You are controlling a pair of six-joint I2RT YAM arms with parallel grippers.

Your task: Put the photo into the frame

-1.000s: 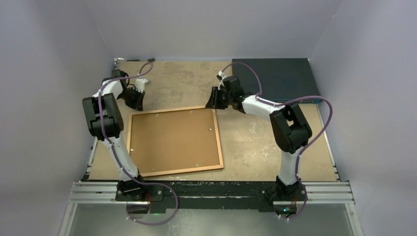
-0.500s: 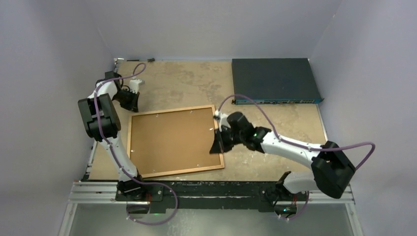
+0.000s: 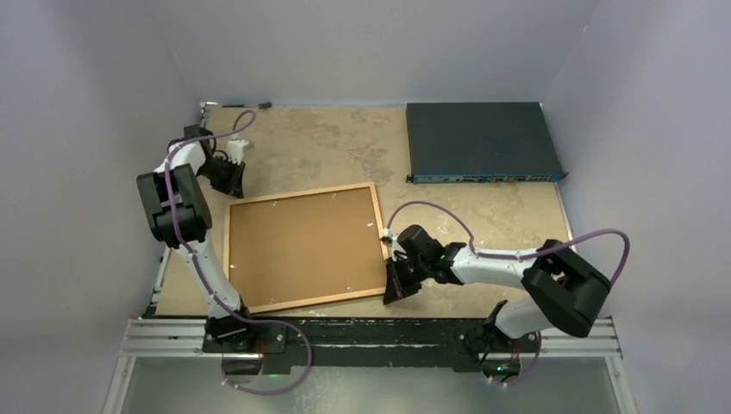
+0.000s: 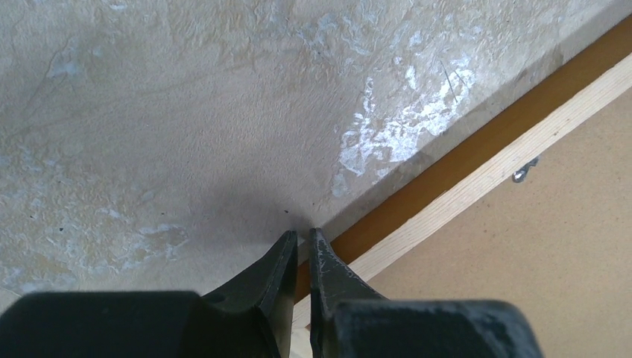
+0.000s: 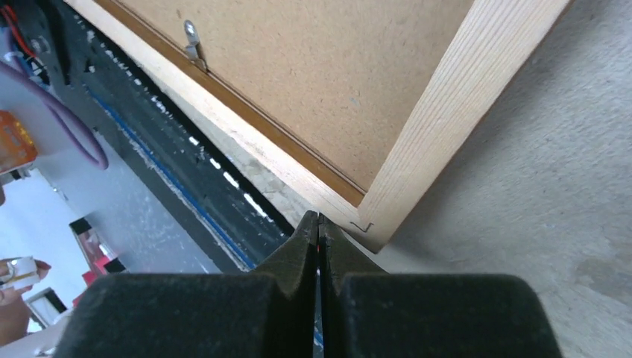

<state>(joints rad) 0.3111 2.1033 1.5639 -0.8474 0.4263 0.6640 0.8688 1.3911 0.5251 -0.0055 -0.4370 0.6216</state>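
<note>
- The right arm has swung down from the far-right corner of the frame (image 3: 228, 259) along its right edge. The right tool (image 3: 398, 289) now sits low at the near-right corner.
- On the way its fingers went from partly open to pressed flat together. In the right wrist view they meet with no gap and grip nothing, their tip just beside the corner joint.
- The left tool (image 3: 234, 181) has drifted only slightly, staying on the desk (image 3: 328, 147) just off the frame's far-left corner. In its wrist view the fingers (image 4: 287, 257) stand a thin slit apart, holding nothing.
- The frame itself has hardly moved. It lies face down on the front left part of the desk, with the brown backing board (image 3: 302, 246) filling its opening and small metal tabs (image 5: 192, 41) along the inner edge.
- The photo shows in none of the views. It may already lie under the board, but that cannot be told from here.
- Judgement: with the board seated and both tools empty at opposite corners, the loading looks largely done. The closed right tool at the corner seems set to nudge or square the frame, or to press a tab.
- The dark blue box (image 3: 483, 142) rests far right, well apart from the work.
</note>
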